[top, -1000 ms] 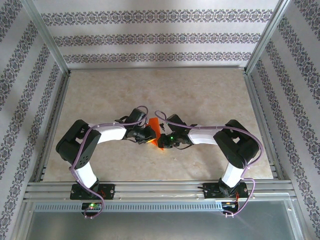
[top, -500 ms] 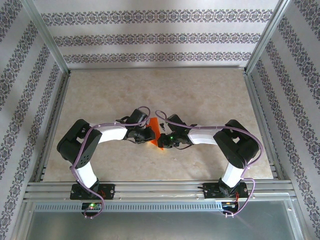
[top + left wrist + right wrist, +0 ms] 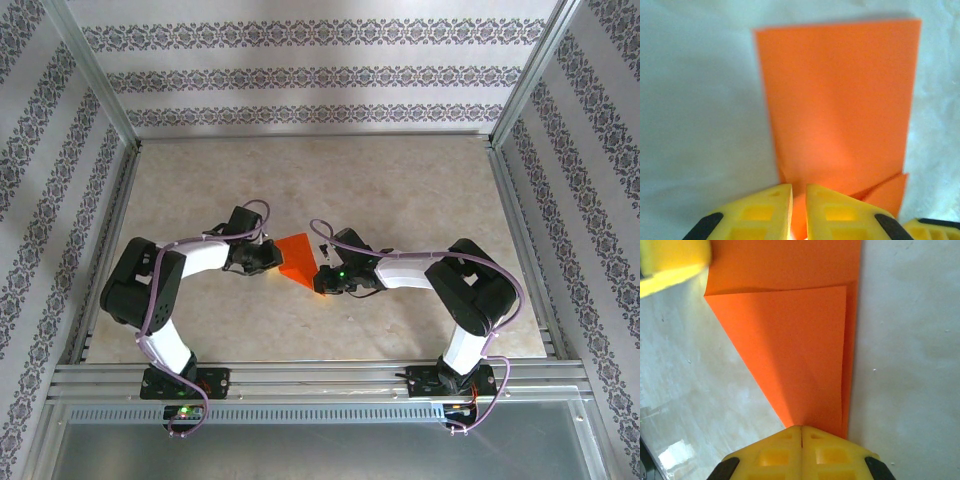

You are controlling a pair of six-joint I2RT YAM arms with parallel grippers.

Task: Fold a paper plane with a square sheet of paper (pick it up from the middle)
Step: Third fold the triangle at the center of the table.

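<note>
Marbled table [image 3: 400, 190] in a wallpapered enclosure: a partly folded sheet [image 3: 298, 258] held at one end.

Near the middle of the top view the orange sheet sits on or just above the surface, with one diagonal flap already turned over it. At its left edge the left gripper [image 3: 268, 256] is slightly open over the paper, which shows in the narrow slit between the jaws at the bottom of the left wrist view. At the lower right the right gripper [image 3: 322, 284] has its jaws closed tight on the pointed corner, apparently pinching it. Holding that corner probably keeps the sheet in place, so a crease can be set without the flap springing open. Several folds appear left to make.
</note>
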